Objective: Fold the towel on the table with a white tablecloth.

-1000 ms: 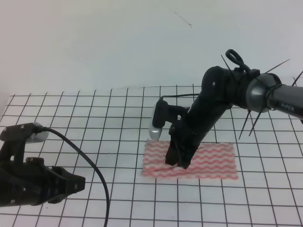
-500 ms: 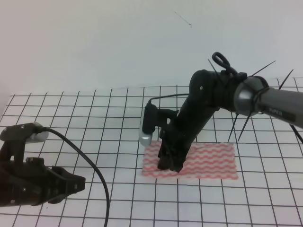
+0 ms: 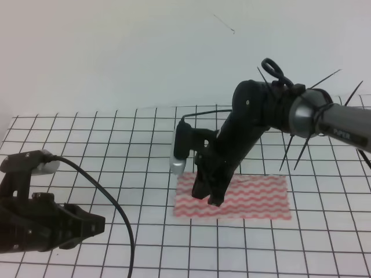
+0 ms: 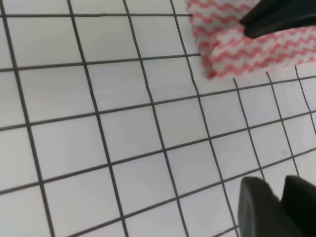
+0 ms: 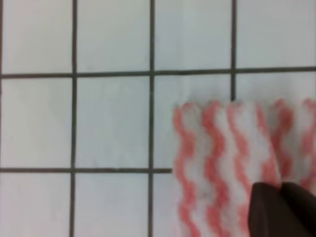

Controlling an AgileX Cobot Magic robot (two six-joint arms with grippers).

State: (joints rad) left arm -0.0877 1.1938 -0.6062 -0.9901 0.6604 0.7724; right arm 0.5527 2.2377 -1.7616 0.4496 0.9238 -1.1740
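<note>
My right gripper (image 3: 213,194) hovers with tips pressed together over the left part of the towel (image 3: 249,197), which lies flat on the tablecloth (image 3: 116,145). My left gripper (image 3: 87,225), also closed, sits well left, its cable (image 3: 119,220) beside it.

A plain white wall (image 3: 116,52) is filling the upper half of the exterior view, evenly lit, with one faint dark scratch (image 3: 223,23) showing at upper centre.
</note>
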